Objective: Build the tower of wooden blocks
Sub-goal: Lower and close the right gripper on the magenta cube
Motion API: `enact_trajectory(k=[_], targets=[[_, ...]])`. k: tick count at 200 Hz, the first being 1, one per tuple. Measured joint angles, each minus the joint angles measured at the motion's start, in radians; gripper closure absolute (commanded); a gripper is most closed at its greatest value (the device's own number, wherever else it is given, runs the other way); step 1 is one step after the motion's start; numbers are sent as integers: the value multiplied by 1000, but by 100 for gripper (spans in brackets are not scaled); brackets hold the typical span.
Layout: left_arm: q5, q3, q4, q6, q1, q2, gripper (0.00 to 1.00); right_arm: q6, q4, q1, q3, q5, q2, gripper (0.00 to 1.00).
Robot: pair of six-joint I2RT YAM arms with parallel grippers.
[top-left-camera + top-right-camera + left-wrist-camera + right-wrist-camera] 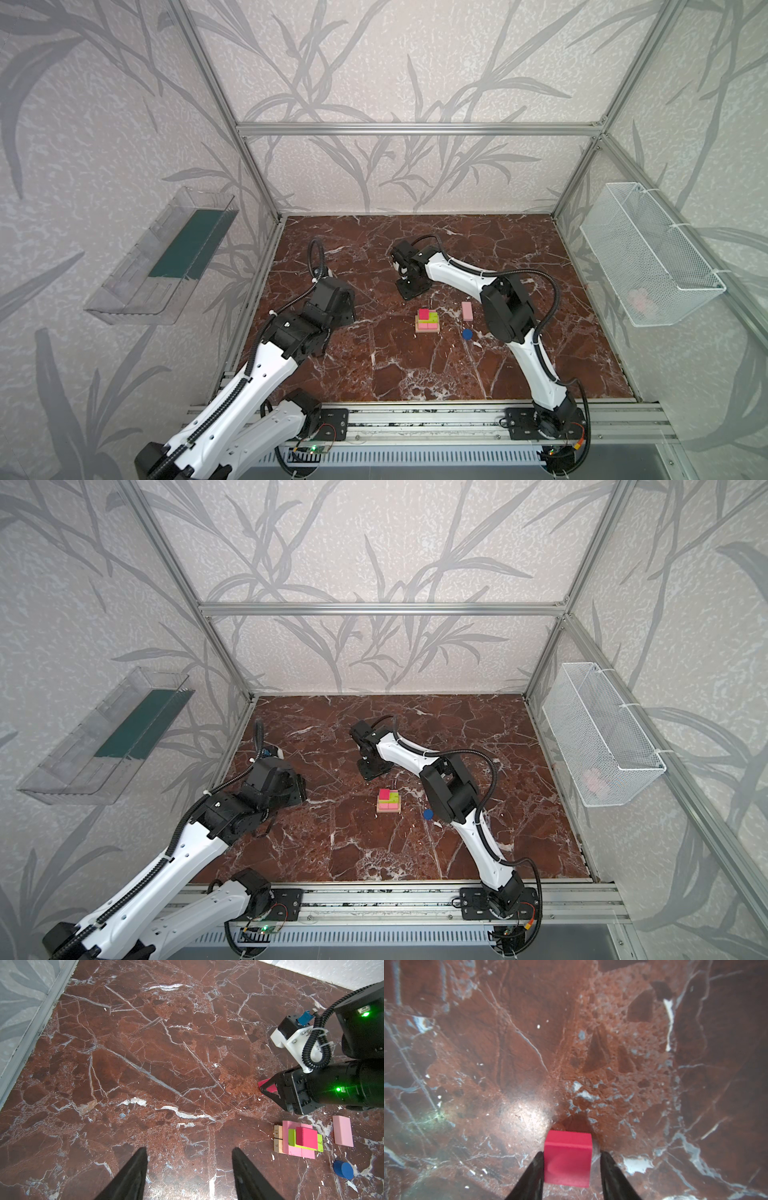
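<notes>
The tower (428, 322) (389, 801) (299, 1139) stands mid-table: tan bars lowest, pink bars on them, a lime-green bar, then one red cube (424, 313) on top. Behind the tower, my right gripper (572, 1154) points down at the table with a second red cube (568, 1159) (268, 1086) between its fingers. One finger touches the cube and a gap shows at the other, so the gripper is open. A loose pink bar (467, 311) (342, 1131) and the blue disc (468, 334) (428, 813) lie right of the tower. My left gripper (189, 1150) hangs open and empty over bare table, left of the tower.
A clear plastic bin (166, 257) hangs on the left wall. On the right wall hangs a white wire basket (648, 253) with something pink inside. Aluminium frame posts and a front rail (415, 419) bound the marble table (415, 374).
</notes>
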Motion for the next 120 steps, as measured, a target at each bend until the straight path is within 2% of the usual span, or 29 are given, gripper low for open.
enact_trajectory(k=[82, 120], targets=[[3, 0, 0, 0, 6, 0, 37, -1, -14, 6, 21, 0, 7, 71], [4, -1, 0, 0, 7, -3, 37, 1, -17, 6, 21, 0, 9, 74]])
